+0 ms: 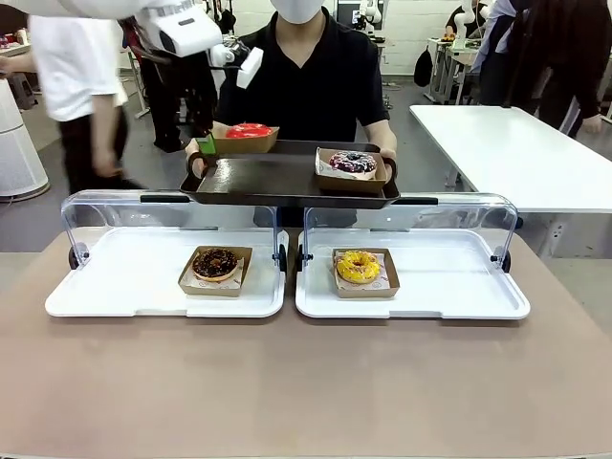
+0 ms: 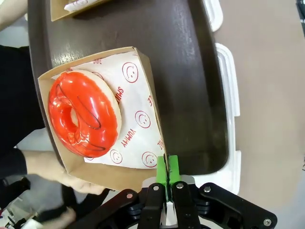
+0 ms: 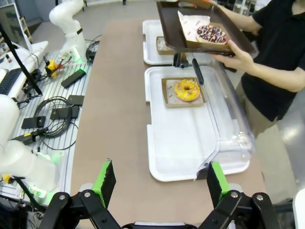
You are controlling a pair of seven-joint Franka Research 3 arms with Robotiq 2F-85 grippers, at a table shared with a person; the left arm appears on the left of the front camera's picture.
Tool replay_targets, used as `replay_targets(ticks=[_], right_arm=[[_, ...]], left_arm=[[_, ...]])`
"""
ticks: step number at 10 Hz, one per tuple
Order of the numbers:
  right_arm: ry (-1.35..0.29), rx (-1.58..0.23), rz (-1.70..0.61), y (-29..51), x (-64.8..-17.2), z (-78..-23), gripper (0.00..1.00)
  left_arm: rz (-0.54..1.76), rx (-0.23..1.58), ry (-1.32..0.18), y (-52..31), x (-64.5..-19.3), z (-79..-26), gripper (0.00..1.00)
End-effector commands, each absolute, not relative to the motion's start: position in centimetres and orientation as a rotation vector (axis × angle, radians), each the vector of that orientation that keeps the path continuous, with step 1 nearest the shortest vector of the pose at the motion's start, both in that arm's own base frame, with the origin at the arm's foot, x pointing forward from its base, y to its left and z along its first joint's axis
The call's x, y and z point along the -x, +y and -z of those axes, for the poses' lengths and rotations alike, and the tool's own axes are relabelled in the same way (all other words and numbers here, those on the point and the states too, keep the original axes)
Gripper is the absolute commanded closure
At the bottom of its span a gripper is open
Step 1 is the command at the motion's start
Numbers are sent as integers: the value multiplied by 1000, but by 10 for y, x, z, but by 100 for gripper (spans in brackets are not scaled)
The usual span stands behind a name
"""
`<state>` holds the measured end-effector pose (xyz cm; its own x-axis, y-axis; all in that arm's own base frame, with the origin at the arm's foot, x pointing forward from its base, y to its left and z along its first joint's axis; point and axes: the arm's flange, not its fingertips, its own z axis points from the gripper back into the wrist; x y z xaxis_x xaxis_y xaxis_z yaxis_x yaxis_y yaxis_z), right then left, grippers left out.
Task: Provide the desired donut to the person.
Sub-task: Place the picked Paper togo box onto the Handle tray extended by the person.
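The person (image 1: 316, 76) in a black T-shirt holds a dark serving tray (image 1: 277, 182) over the far edge of the table. A red glazed donut (image 1: 249, 130) (image 2: 83, 114) lies in a cardboard box (image 2: 143, 71) at the tray's left end. My left gripper (image 1: 206, 145) (image 2: 167, 171) is shut on that box's side wall, and the box hangs just above the tray. At the tray's right end sits a dark sprinkled donut (image 1: 353, 163) (image 3: 212, 33) in its own box. My right gripper (image 3: 159, 183) hangs open above the table's near side, holding nothing.
Two white display trays with raised clear lids (image 1: 172, 215) stand on the table. The left tray (image 1: 115, 287) holds a chocolate donut (image 1: 215, 263), the right tray (image 1: 449, 287) a yellow donut (image 1: 358, 266) (image 3: 187, 89). The person's hand (image 3: 238, 57) grips the serving tray's edge.
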<state>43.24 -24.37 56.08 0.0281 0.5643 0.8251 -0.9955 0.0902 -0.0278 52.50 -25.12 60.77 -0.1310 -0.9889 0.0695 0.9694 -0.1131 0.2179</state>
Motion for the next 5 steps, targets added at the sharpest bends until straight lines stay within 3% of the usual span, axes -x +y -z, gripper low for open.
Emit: replay_targets(ticks=[1, 5], right_arm=[[-786, -694, -1375, -244, -430, -560, 0], [-786, -694, -1375, -244, -430, -560, 0]], left_arm=[[1643, -80, -234, -261, -543, -601, 99], [1664, -51, -147, -267, -566, -559, 99]])
